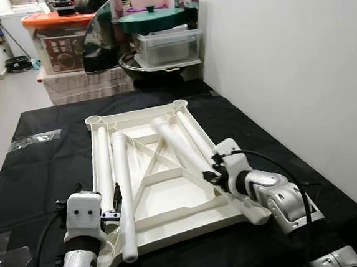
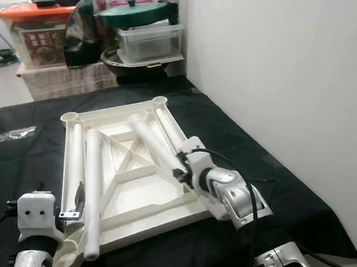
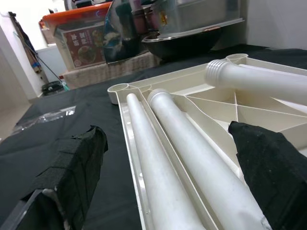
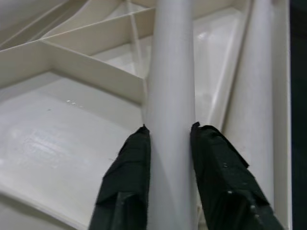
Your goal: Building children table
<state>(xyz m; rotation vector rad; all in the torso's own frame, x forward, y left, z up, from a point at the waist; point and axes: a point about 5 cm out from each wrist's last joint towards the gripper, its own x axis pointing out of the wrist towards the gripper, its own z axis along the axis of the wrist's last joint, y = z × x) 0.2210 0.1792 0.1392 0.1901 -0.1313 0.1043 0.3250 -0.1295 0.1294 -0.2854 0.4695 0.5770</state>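
White leg (image 4: 170,96), lower end perhaps behind right gripper (image 4: 169,143)

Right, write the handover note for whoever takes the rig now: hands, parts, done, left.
Right hand: shut on the diagonal leg, near that leg's lower end, over the tabletop's right side.
Left hand: open at the near left corner, its fingers either side of two legs, gripping nothing.
Parts: white tabletop lies underside up on the black cloth. Four legs lie loose on it: left-edge leg, longer leg beside it, the diagonal one, and right-edge leg.
Done: no leg stands in a corner socket.
Left: fit all four legs, then turn the table upright.
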